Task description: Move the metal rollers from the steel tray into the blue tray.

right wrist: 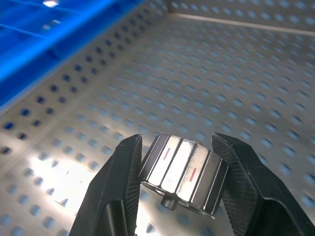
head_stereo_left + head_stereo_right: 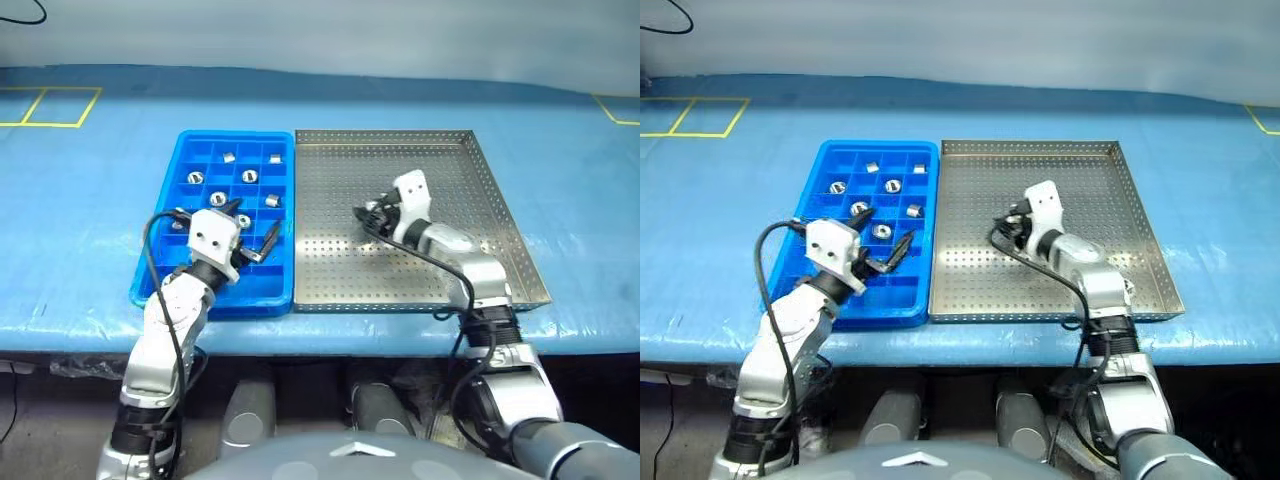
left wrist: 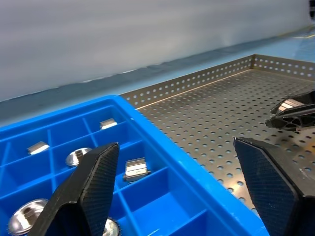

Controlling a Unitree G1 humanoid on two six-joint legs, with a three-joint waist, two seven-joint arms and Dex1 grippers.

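- The steel tray (image 2: 500, 215) lies on the blue-covered bench (image 2: 90, 230), with the blue tray (image 2: 150, 285) just beside it on the robot's left, their long sides next to each other.
- The right tool (image 1: 174, 184) is over the perforated floor of the steel tray, towards its left-middle part, pointing at the blue tray.
- In the right wrist view a metal roller (image 1: 184, 174) sits squarely between the two black fingers (image 1: 115, 191). Each finger lies against one side of it, so the tool is clamped on the roller.
- That roller shows flat shiny facets with thin red marks, and a small stub at its lower end. Whether it rests on the tray floor or is lifted off it cannot be told.
- Most of the other metal rollers (image 2: 250, 176) lie in the blue tray, one to a compartment, spread over its far and middle rows. Some lie flat with the dark hole up, others lie on their side.
- The left tool (image 2: 252, 232) hangs over the near part of the blue tray, close to the edge that meets the steel tray. Its fingers (image 3: 93, 182) stand wide apart with nothing between them.
- In the left wrist view, several rollers sit in compartments below and beyond the left tool, none touching it.
- The two tools are well apart, with the trays' shared edge between them.
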